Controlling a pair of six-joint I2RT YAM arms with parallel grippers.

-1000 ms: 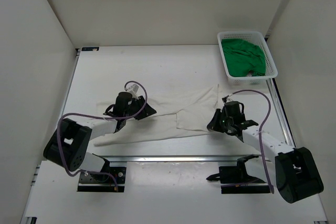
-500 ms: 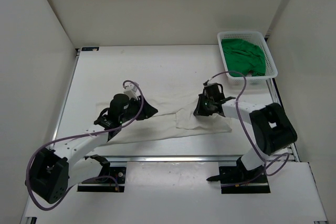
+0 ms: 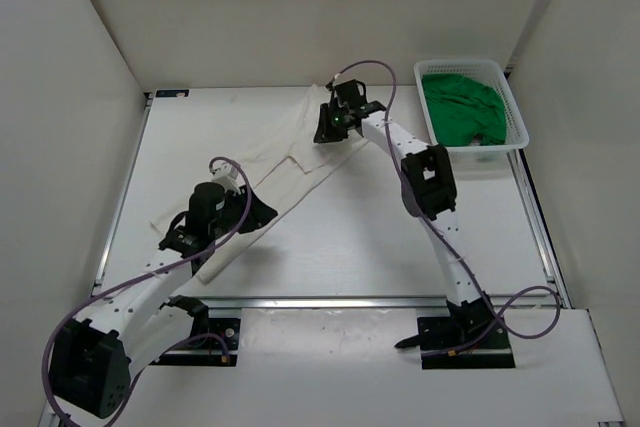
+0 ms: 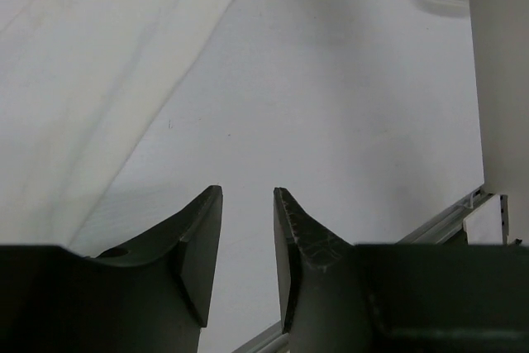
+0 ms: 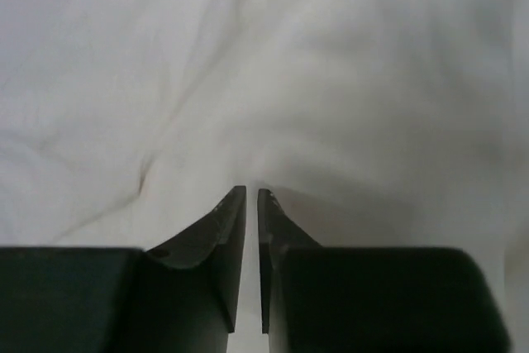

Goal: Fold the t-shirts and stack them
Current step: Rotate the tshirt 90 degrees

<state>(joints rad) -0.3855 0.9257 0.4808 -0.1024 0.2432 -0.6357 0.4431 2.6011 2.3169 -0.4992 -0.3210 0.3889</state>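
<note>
Worktop point(image 3: 400, 237): white t-shirt point(image 3: 290, 162) stretched diagonally, unfolded; R gripper point(image 5: 251, 192) near-closed, over its far end; L gripper point(image 4: 248, 192) half-spread, empty. Green t-shirt point(image 3: 460, 107) in basket point(image 3: 517, 112). No fold or stack yet.

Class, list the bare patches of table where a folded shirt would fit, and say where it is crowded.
Free: table right of the white shirt, up to the right arm; far-left corner. Crowded: between that arm and the basket.
</note>
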